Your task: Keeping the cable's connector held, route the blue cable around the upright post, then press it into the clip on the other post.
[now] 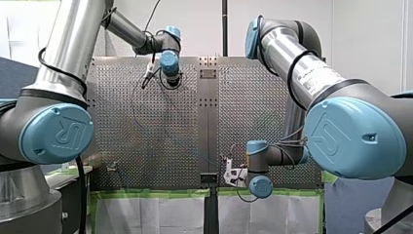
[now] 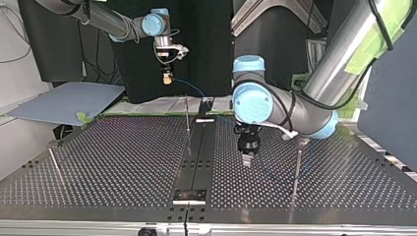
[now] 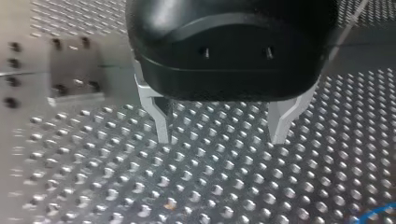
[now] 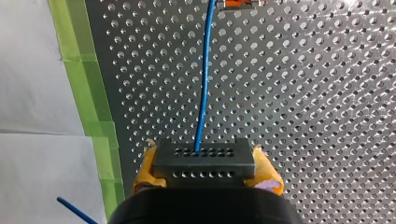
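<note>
front view, left to right: you are seeing a "ur" mark showing on the left arm's blue joint cap [image 1: 57, 132], while the label [image 1: 316, 77] on the right arm's tube is showing print too small to read. in the left wrist view the left gripper [image 3: 220, 137] is hanging over the perforated table [image 3: 116, 186], its metal fingers [image 3: 159, 119] standing wide apart on nothing, with bare holes all round. the right gripper [image 2: 167, 77] is hovering by the table edge lined with green tape [image 4: 88, 93], its yellow pads [image 4: 145, 170] clamping the dark connector [image 4: 204, 161]. the blue cable [image 4: 204, 93] is running straight ahead over open plate.
</note>
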Available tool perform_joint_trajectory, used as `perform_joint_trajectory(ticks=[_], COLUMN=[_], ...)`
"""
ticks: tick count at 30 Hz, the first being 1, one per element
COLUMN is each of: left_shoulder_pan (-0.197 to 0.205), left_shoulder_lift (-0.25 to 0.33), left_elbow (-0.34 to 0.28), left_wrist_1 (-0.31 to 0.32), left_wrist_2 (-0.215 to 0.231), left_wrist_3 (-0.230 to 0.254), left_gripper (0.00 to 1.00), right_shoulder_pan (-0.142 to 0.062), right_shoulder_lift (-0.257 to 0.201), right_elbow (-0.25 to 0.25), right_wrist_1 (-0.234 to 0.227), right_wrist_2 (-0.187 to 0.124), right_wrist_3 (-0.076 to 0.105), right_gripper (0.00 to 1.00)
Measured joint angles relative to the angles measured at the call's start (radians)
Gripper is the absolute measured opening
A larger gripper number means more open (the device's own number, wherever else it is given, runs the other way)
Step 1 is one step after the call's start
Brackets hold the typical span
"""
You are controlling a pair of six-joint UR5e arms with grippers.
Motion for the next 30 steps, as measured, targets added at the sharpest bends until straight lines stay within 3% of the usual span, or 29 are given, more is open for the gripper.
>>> perform_joint_trajectory(ticks=[15, 30], left_shoulder_pan=[0.014, 0.055], left_shoulder_lift=[-0.085, -0.119], left_elbow=[0.000, 0.000], left_wrist_1=[0.096, 0.117], left_wrist_2=[-0.077, -0.104], left_wrist_3=[0.136, 0.181], left_gripper=[1.00, 1.00], right_shoulder_pan=[0.001, 0.002], right_shoulder_lift=[0.000, 0.000], right_elbow=[0.000, -0.001], right_wrist_1=[-0.006, -0.009], right_wrist_2=[0.000, 0.000], right_wrist_3=[0.000, 0.000], right_gripper=[0.00, 0.00])
